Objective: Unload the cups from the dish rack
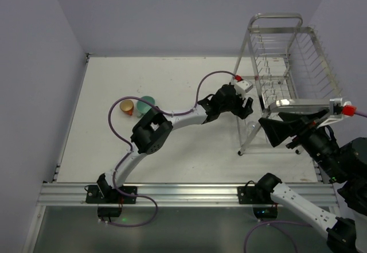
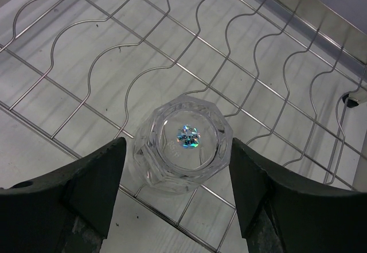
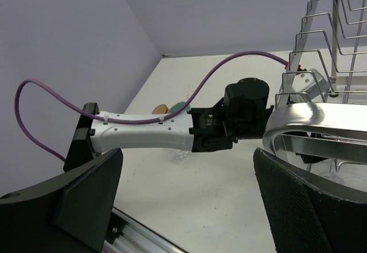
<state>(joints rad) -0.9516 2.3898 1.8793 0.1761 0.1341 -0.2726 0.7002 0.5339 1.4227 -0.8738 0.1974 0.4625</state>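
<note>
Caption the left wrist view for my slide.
Open left gripper with a finger on either side of the clear glass tumbler, which stands on the wire dish rack.

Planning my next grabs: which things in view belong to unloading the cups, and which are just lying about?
Job: dish rack; glass tumbler on its wire shelf, inside the open left gripper; orange cup and mint-green cup on the table.
Not the job: purple cable; aluminium rail.

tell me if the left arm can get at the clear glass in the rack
Probably yes: the left tool is open, one finger either side of the glass tumbler on the dish rack shelf, with nothing between them.
</note>
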